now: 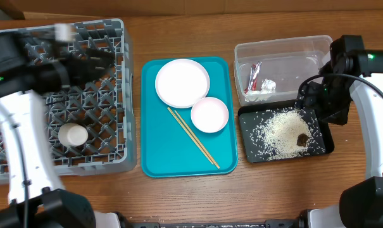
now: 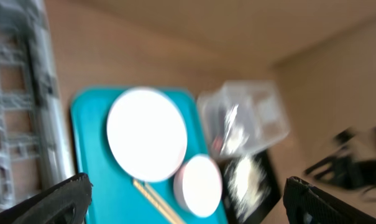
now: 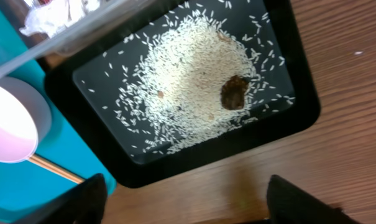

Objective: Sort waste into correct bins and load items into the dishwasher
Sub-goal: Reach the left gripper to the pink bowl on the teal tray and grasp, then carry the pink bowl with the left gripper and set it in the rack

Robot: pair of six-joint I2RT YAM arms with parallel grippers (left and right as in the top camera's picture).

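A white plate (image 1: pixel 182 83), a pinkish-white bowl (image 1: pixel 209 114) and wooden chopsticks (image 1: pixel 192 137) lie on the teal tray (image 1: pixel 156 158). Only one bowl shows. A white cup (image 1: pixel 73 135) stands in the grey dish rack (image 1: pixel 109 161). The clear tub (image 1: pixel 280 45) holds the red-and-silver wrapper (image 1: pixel 253 76) and the napkin (image 1: pixel 266 85). The black tray (image 1: pixel 249 152) holds rice (image 3: pixel 194 81) and a brown scrap (image 3: pixel 235 93). My left gripper (image 1: pixel 99 62) is open and empty over the rack's right side; its view is blurred (image 2: pixel 188 202). My right gripper (image 3: pixel 188 199) is open and empty above the black tray's right edge (image 1: pixel 308 101).
The rack fills the left of the wooden table, the teal tray the middle, the tub and black tray the right. The left wrist view shows the plate (image 2: pixel 146 134), bowl (image 2: pixel 198 185) and tub (image 2: pixel 250 121), blurred. Bare wood lies along the front edge.
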